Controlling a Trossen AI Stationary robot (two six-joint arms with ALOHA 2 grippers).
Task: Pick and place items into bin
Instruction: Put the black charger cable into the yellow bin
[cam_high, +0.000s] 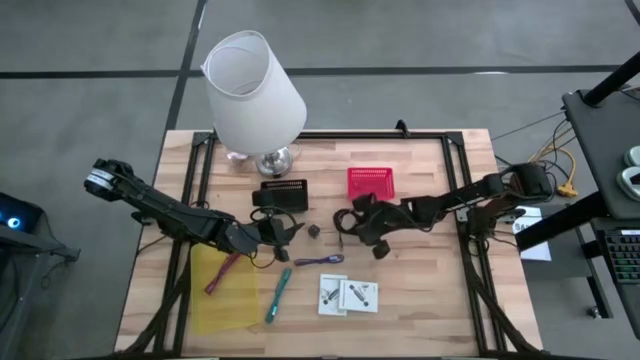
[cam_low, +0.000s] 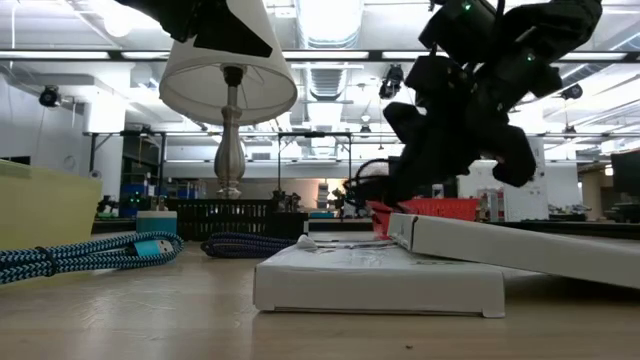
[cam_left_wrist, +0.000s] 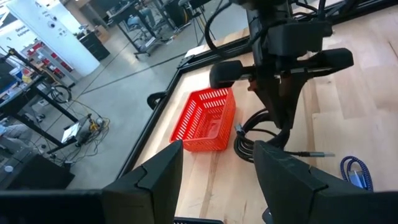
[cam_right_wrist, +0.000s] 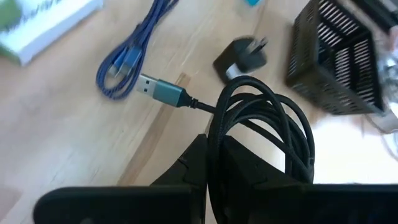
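Note:
My right gripper (cam_high: 352, 226) (cam_right_wrist: 214, 155), just right of the table's middle, is shut on the black coiled cable (cam_right_wrist: 264, 121). My left gripper (cam_high: 278, 232) (cam_left_wrist: 217, 180) is open and touches nothing; it points toward the right gripper and the red basket (cam_left_wrist: 208, 118). The maroon strap (cam_high: 222, 272) lies partly on a yellow sheet (cam_high: 222, 300). A teal braided cable, a purple-blue braided cable (cam_high: 320, 261) (cam_right_wrist: 127, 56), a small dark plug piece (cam_high: 313, 231) (cam_right_wrist: 241, 55) and two white packets (cam_high: 348, 294) lie flat on the table. My right gripper pinches several loops of the black coiled cable (cam_right_wrist: 217, 134) between its two fingers, coming from above and slanting down. The coil hangs below the fingers (cam_left_wrist: 273, 99). Its lower loops (cam_left_wrist: 249, 146) and the plug end (cam_right_wrist: 160, 92) hang above the table.
The white lamp (cam_high: 255, 95) stands at the far edge. A black basket (cam_high: 285, 193) (cam_right_wrist: 339, 56) and the red basket (cam_high: 371, 183) sit just beyond the two grippers. Black frame rails (cam_high: 470, 250) run along the table's sides. Bare wood shows near the right edge.

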